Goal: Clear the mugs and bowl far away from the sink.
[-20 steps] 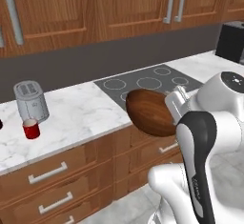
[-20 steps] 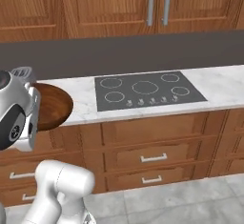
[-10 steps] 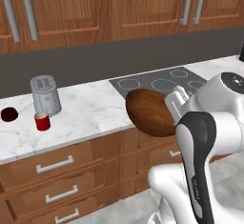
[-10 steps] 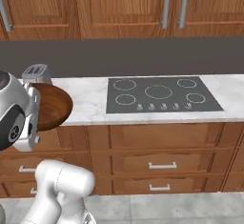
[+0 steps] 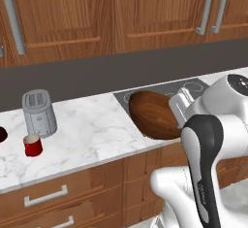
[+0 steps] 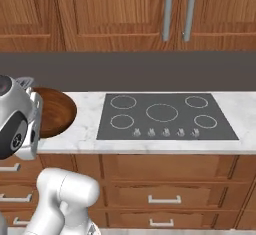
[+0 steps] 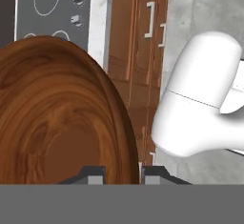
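A simulated kitchen with brown wooden wall cabinets (image 5: 121, 13) over a dark backsplash, and a white marble counter (image 5: 92, 135) running across wooden drawer fronts. In the hand view the gripper (image 7: 123, 173) has its two dark finger tips (image 7: 94, 174) set close on either side of the rim of the large round brown wooden bowl (image 7: 57, 118), so the jaws are clamped on that rim, one tip inside the glossy hollow and one outside. The bowl is held tilted, its inside turned toward the left of the scene in the left base view (image 5: 152, 115), where it hangs above the near edge of the counter in front of the left part of the black stovetop with ring marks (image 6: 165, 116). In the right base view the bowl (image 6: 52, 111) shows just beside the white arm at the left end of the counter. Farther left on the counter stands the silver toaster (image 5: 38, 113), and just beside it, nearer the counter's front, the small bright red mug (image 5: 32, 145) stands upright. At the far left edge of that view a dark maroon mug (image 5: 2, 135) is partly cut off. Both mugs are well apart from the bowl.
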{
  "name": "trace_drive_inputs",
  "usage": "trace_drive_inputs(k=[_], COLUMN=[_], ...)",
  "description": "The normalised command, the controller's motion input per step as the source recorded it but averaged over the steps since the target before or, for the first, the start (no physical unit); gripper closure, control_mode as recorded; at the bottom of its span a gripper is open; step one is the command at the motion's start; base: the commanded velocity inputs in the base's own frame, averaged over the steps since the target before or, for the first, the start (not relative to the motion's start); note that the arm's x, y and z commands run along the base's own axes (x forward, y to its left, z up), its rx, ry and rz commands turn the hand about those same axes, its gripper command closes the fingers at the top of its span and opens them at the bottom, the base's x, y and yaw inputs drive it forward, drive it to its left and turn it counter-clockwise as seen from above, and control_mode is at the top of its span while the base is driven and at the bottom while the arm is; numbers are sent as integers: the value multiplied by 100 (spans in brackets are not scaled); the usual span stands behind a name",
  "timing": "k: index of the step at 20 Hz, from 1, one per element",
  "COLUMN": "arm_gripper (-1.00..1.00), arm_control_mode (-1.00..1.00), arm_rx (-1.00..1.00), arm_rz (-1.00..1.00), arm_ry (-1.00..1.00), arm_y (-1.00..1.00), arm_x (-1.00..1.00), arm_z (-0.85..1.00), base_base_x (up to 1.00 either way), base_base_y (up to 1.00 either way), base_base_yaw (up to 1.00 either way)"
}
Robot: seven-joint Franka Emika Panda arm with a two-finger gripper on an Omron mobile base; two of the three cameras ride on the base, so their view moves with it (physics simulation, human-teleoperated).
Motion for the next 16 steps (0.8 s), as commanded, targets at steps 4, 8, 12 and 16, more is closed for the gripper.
trace_drive_inputs(k=[4,8,12,16], arm_gripper=[100,100,100,100], arm_control_mode=[100,100,100,100], arm_rx=[0,0,0,0], arm_rz=[0,0,0,0], arm_ry=[0,0,0,0], arm_y=[0,0,0,0], arm_x=[0,0,0,0], arm_z=[0,0,0,0], base_base_x=[63,37,21,29], base_base_y=[10,8,-17,-7], base_base_yaw=[0,0,12,19])
